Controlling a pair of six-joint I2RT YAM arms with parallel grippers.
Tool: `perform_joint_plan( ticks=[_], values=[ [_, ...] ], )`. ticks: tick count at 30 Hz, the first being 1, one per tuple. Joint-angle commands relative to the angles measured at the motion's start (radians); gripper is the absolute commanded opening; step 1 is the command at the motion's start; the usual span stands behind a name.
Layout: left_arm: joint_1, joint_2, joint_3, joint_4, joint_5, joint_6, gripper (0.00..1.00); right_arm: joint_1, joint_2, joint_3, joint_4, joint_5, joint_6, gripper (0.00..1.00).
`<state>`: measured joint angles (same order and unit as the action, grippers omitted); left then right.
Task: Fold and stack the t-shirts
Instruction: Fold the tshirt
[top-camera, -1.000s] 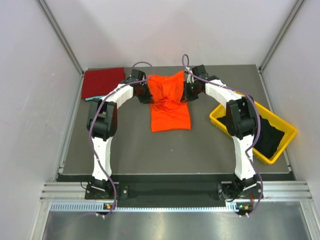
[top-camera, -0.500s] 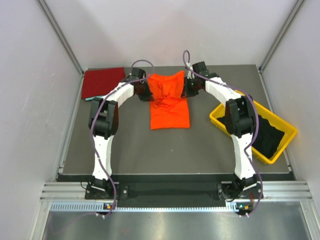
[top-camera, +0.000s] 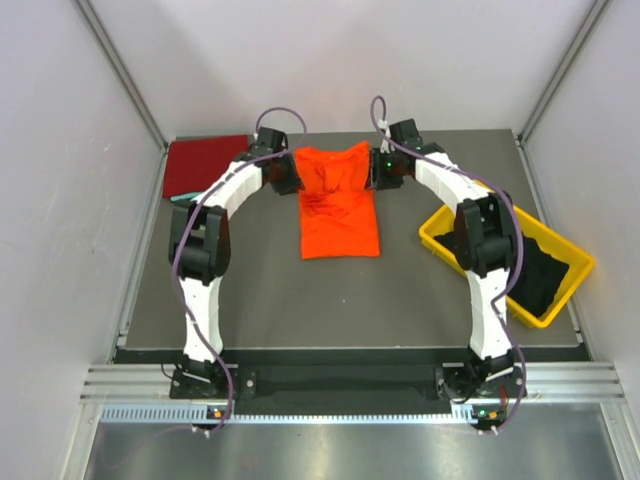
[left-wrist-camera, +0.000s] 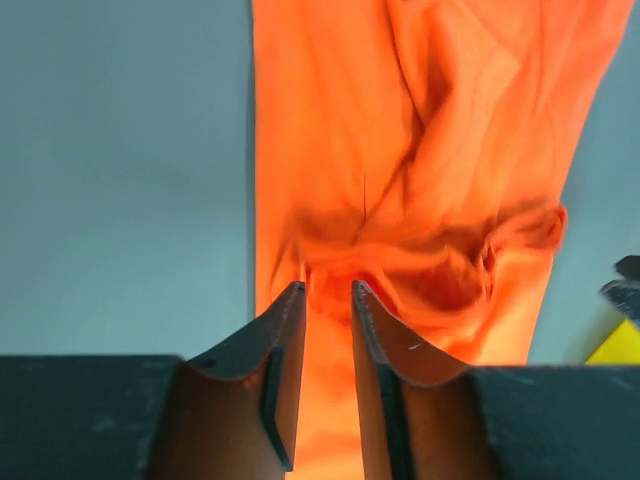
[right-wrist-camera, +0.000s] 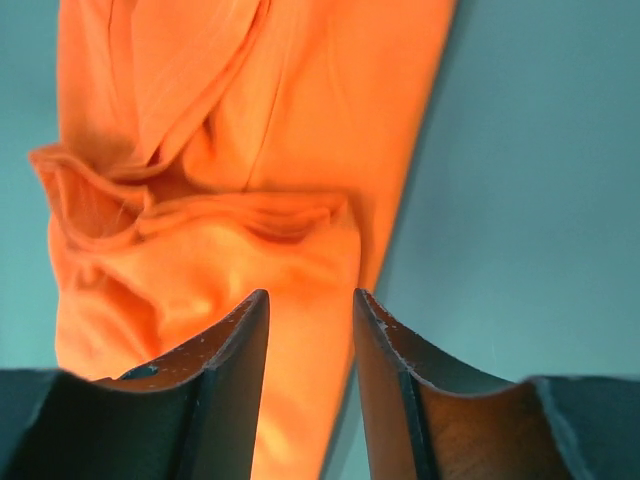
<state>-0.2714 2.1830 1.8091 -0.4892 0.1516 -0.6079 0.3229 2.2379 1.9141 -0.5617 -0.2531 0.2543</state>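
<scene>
Your left gripper (left-wrist-camera: 326, 288) and right gripper (right-wrist-camera: 311, 295) have just released the orange t-shirt (top-camera: 340, 210), and their fingers now stand apart over it. This fold looks laid down, though the cloth is rumpled.

A dark grey, flat matte desk (top-camera: 250, 300) fills the middle, boxed in by plain white panel walls (top-camera: 60, 200) at 9, 12 and 3 o'clock. Silver aluminium frame bars (top-camera: 122, 75) climb the far corners. A ribbed aluminium rail (top-camera: 570, 382) crosses at 6 o'clock. The light is soft and even.
</scene>
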Motion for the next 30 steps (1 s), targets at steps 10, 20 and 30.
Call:
perform_joint_plan(
  ticks=[10,20,30],
  values=[
    [-0.086,-0.178,-0.231,0.136,0.08,0.053,0.24,0.047,-0.202,-0.236,0.106,-0.015,0.016,0.23],
    [-0.097,-0.02,-0.099,0.095,-0.05,0.088,0.23,0.056,-0.089,-0.208,0.149,0.04,0.002,0.23],
    [-0.02,0.104,0.047,0.06,-0.092,0.089,0.24,0.025,-0.035,-0.182,0.158,0.103,-0.004,0.23]
  ],
)
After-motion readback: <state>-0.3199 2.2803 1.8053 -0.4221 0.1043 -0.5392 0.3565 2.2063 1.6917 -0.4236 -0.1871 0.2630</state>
